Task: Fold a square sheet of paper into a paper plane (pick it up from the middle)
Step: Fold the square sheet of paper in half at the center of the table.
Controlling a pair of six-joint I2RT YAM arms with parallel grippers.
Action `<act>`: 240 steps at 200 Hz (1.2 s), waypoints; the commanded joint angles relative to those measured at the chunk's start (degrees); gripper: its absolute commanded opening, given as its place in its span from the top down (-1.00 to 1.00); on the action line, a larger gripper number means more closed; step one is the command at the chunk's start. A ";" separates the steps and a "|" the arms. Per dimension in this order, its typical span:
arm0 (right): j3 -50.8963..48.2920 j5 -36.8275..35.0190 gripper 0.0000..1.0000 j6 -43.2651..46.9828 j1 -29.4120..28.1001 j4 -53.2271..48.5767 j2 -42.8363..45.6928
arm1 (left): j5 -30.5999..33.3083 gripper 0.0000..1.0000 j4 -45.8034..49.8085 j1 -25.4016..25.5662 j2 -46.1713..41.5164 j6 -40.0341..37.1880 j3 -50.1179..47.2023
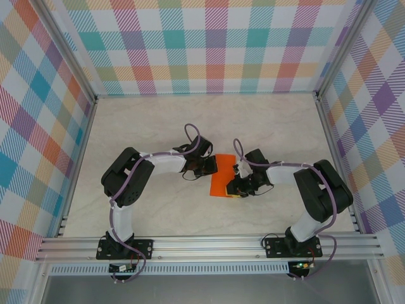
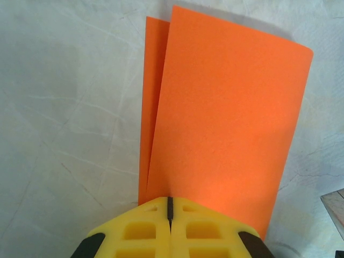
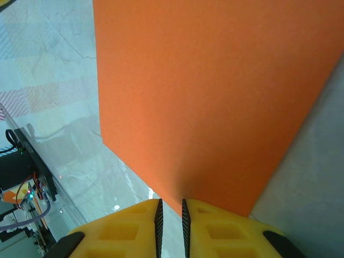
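- Pale marbled counter point(image 1: 158, 120), walled on three sides by pastel plaid panels point(image 1: 202, 44). An aluminium rail point(image 1: 209, 244) along the near edge carries both arm bases.
- Square sheet of paper point(image 1: 223, 177): bright orange, doubled over into two layers. It sits on the counter between the two sets of jaws, its edges reaching both.
- Left gripper point(image 2: 170, 200): jaws pressed fully together, no gap.
  - The sheet spreads straight ahead of the tips.
  - The upper layer sits askew, leaving a thin strip of the lower layer showing ahead and to the left.
  - The rounded fold runs ahead and to the right.
- Right gripper point(image 3: 171, 207): jaws a narrow slit apart, with nothing seen clamped between them. The sheet spreads ahead of the tips, its broad face up.
- Hidden:
  - The sheet's near edge passes out of sight behind the left tips, and one corner behind the right tips.
  - Whether either set of tips presses on the paper cannot be told.
  - From above, wrists and cables cover most of both jaws.
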State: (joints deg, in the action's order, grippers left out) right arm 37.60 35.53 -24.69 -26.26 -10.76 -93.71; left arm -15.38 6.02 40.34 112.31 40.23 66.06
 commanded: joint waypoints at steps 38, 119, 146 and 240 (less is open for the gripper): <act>-0.51 -2.30 0.54 -1.00 -0.11 -1.79 6.01 | 0.80 1.00 6.56 0.88 0.67 -0.99 -1.02; 7.08 -16.72 0.27 -2.38 0.12 -8.39 7.27 | 5.18 0.25 6.66 1.06 -10.80 1.05 -7.23; 8.04 -14.00 0.30 -2.64 0.15 -6.14 4.91 | 4.52 0.14 5.32 1.05 -12.44 2.23 -9.77; 9.18 -13.12 0.36 -2.67 0.41 -4.43 -0.69 | -0.76 0.05 -0.33 0.93 -10.49 4.63 -9.79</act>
State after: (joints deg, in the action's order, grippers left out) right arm 45.56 22.04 -26.85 -26.26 -15.70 -94.08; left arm -14.33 7.11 40.84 101.27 43.99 55.55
